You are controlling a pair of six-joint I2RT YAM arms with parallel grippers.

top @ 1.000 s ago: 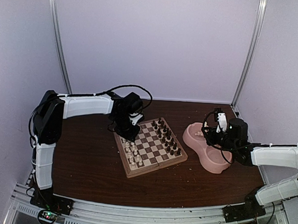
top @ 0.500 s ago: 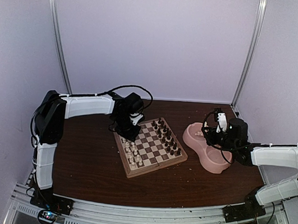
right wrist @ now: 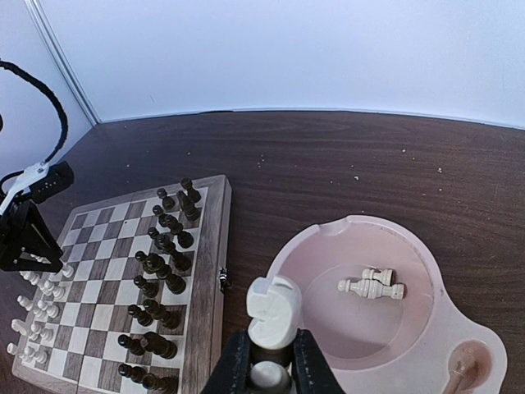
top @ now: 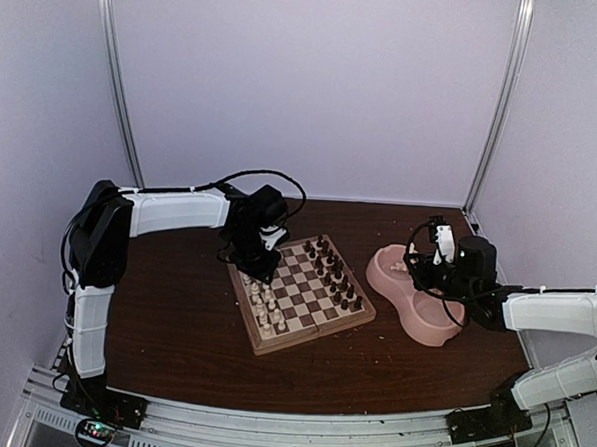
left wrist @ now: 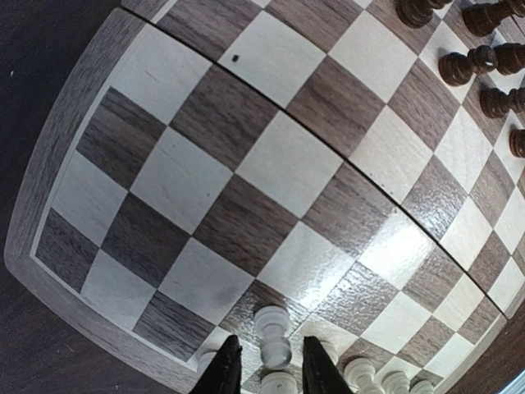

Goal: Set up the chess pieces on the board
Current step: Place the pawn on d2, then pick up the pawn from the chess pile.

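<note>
The board (top: 318,323) lies mid-table. Cream-white chess pieces (top: 265,308) line its near-left side and dark pieces (top: 334,270) its far-right side. My left gripper (top: 259,267) hangs over the board's left corner. In the left wrist view its fingers (left wrist: 227,369) stand slightly apart on either side of a white pawn (left wrist: 274,336), which stands upright on a square with a small gap to each finger. My right gripper (right wrist: 271,355) is shut on a white rook (right wrist: 275,314), held above the pink double bowl (right wrist: 361,226).
Two more white pieces (right wrist: 373,286) lie in the bowl's larger well. Dark pieces (right wrist: 160,271) fill two rows near the board's clasp edge (right wrist: 215,238). A black cable (top: 271,177) loops behind the left arm.
The left jaws have parted from the white pawn, which now stands free on its square. Neither arm has shifted noticeably, and the right gripper still holds the rook.
</note>
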